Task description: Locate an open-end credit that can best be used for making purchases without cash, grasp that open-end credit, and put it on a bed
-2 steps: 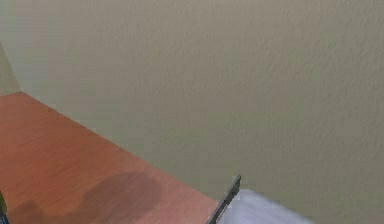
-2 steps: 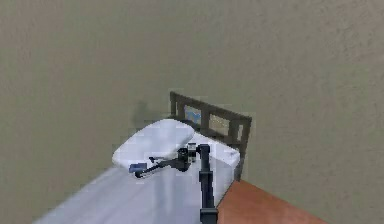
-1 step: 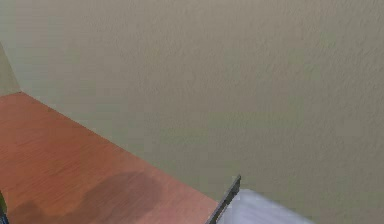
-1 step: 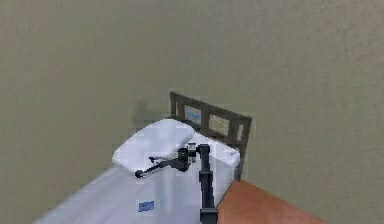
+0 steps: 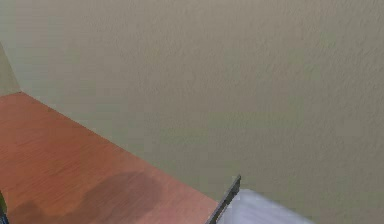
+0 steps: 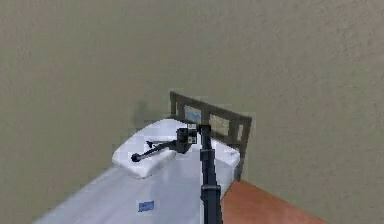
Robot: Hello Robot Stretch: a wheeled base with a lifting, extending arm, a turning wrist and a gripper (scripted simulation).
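Bed [image 6: 100, 195], white, lower left of arm side view, dark headboard [image 6: 225, 125]. Small blue rectangle [image 6: 146, 207] lying on bed, lower centre. Arm [image 6: 208, 185] centre. Jaws seen against pillow [image 6: 170, 165]; cannot tell whether they hold anything.

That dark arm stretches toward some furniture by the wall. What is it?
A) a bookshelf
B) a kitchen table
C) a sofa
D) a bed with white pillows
D: white pillows and a dark headboard mark it as a bed, with the end effector seen against the pillows.
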